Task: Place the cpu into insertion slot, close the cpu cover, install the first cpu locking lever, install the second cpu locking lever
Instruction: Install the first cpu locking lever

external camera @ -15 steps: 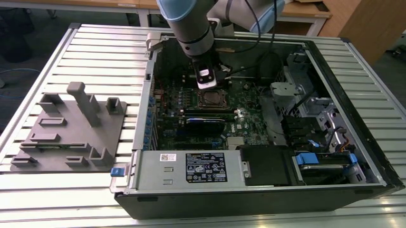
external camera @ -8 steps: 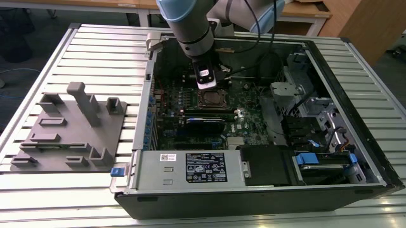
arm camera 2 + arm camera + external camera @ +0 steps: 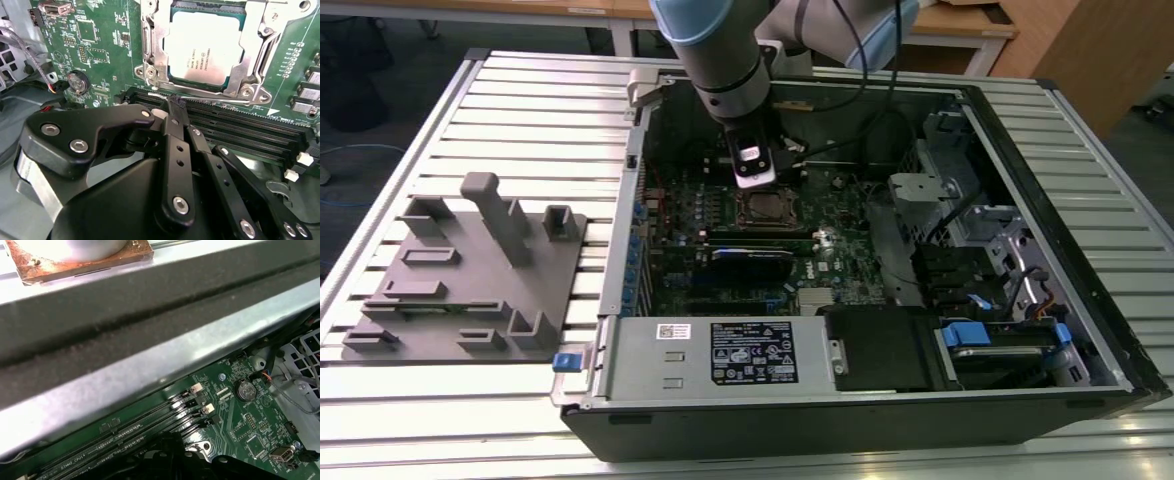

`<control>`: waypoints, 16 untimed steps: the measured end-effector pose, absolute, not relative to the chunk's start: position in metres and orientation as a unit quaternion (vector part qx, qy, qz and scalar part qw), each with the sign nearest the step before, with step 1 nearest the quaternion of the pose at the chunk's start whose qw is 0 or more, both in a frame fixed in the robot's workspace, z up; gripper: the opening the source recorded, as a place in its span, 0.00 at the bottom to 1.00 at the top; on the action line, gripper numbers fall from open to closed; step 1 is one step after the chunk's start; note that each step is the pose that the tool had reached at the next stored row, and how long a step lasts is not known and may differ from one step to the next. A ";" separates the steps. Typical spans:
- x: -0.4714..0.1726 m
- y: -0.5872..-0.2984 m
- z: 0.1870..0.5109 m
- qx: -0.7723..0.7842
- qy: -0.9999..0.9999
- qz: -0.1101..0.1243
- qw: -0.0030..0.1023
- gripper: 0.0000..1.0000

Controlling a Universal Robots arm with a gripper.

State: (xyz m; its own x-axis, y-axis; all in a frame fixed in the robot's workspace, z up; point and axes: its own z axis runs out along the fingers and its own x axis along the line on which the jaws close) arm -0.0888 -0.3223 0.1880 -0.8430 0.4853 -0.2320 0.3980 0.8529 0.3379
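One cpu (image 3: 202, 50) seated, cover (image 3: 257, 55) down over it. Tool (image 3: 174, 105) pinched narrow, empty — tip at lever (image 3: 220, 100), apparently a pushing point.

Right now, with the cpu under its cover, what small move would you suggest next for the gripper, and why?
Probably a slight push on the locking lever toward the board: the cpu sits under the closed cpu cover, and the shut gripper has its tips at that lever.
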 end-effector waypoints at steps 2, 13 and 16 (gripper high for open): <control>-0.089 -0.322 0.187 0.232 0.950 0.138 0.157 0.10; -0.089 -0.322 0.186 0.230 0.952 0.126 0.160 0.10; -0.089 -0.322 0.185 0.230 0.952 0.126 0.159 0.10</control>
